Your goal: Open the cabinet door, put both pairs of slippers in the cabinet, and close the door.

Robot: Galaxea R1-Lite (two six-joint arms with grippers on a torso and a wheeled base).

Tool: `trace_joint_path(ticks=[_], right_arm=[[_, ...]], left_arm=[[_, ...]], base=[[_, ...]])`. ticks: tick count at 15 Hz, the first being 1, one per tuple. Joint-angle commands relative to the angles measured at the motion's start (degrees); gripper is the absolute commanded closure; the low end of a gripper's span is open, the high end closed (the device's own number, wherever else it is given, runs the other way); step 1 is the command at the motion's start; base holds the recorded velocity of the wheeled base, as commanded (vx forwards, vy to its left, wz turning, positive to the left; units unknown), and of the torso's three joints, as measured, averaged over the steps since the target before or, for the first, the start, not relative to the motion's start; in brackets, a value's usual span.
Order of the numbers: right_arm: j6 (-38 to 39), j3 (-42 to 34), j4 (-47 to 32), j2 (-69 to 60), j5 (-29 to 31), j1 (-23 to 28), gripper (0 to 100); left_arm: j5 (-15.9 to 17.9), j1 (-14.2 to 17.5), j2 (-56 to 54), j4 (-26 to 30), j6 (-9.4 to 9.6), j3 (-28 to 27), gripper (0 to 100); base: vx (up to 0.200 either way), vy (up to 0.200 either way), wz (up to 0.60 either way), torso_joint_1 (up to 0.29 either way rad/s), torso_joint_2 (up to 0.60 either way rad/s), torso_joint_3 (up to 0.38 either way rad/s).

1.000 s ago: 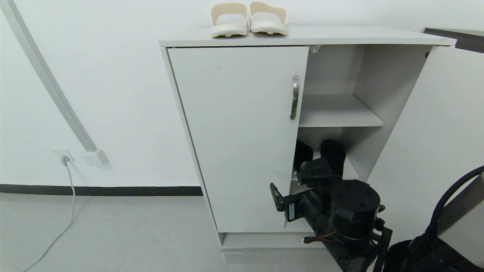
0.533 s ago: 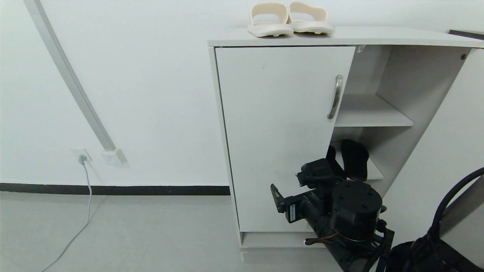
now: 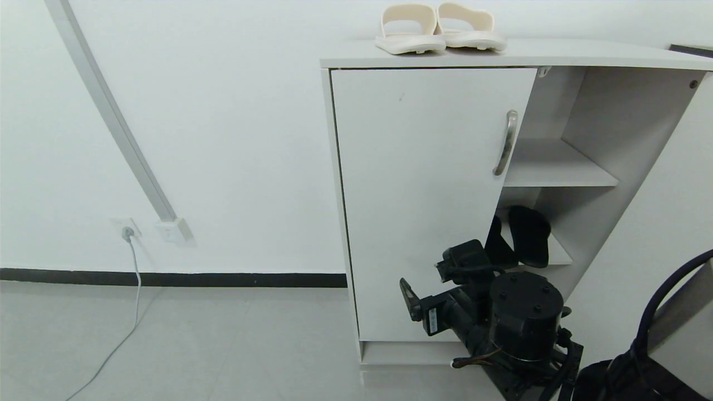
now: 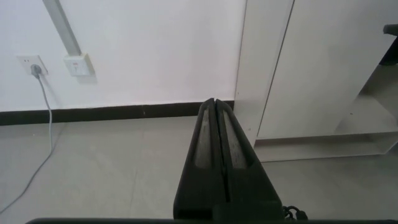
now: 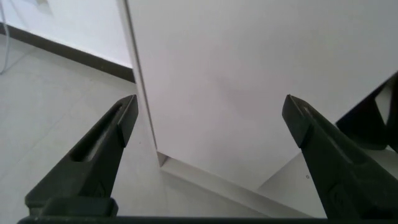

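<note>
Right wrist view: black slippers point(image 5: 378, 113) beyond spread claw point(image 5: 210, 109) (inside cabinet point(image 5: 217, 62))

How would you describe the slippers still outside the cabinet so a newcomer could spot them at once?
Find the white wooden cabinet against the white wall, its right door open. On its flat top, above the closed left door, a pair of cream rubber slide slippers sits side by side. Unlike the black pair on the lower shelf inside, these are pale and outside.
</note>
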State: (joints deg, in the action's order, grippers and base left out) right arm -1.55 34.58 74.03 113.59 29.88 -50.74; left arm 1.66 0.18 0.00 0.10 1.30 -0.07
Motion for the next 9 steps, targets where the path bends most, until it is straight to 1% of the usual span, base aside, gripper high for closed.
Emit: trace_joint_path(ticks=[1, 9], right_arm=[[-0.03, -0.48, 0.06, -0.48, -0.08, -0.15, 0], [-0.03, -0.66, -0.12, -0.48, -0.08, -0.24, 0]], left_arm=[[0.01, -0.01, 0.00, -0.01, 0.01, -0.01, 100], [0.01, -0.01, 0.00, -0.01, 0.01, -0.01, 100]], base=[[0.000, 0.000, 0.00, 0.000, 0.00, 0.000], [0.000, 0.000, 0.00, 0.000, 0.00, 0.000]])
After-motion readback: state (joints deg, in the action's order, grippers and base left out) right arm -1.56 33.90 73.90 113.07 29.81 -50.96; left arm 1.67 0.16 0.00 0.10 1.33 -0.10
